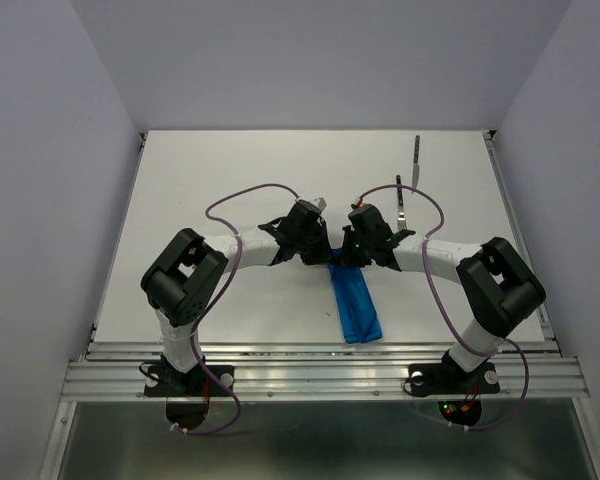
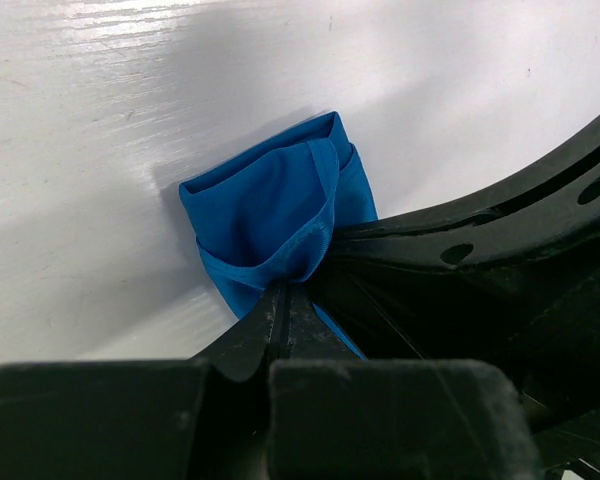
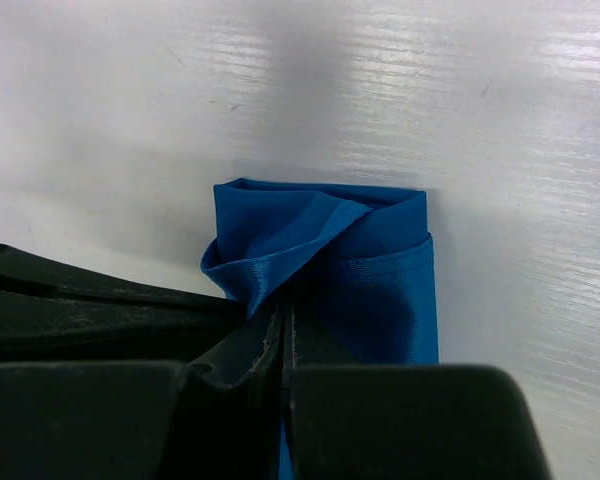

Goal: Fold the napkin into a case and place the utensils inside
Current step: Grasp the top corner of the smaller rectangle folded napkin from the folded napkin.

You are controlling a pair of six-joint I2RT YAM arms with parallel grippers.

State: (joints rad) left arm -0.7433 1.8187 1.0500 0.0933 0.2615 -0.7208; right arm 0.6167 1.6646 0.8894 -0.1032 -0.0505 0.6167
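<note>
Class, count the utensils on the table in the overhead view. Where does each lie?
2. The far utensil lies near the table's far edge, right of centre. The near utensil lies just in front of it, beyond the napkin. More could be hidden.

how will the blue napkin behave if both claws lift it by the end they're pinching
Probably floppy: the napkin bunches into soft creases where the left claw and right claw pinch it, so the free end would likely sag. It looks thin and light. Its satiny sheen hints the folds may slide open, since nothing visible holds the layers together.
</note>
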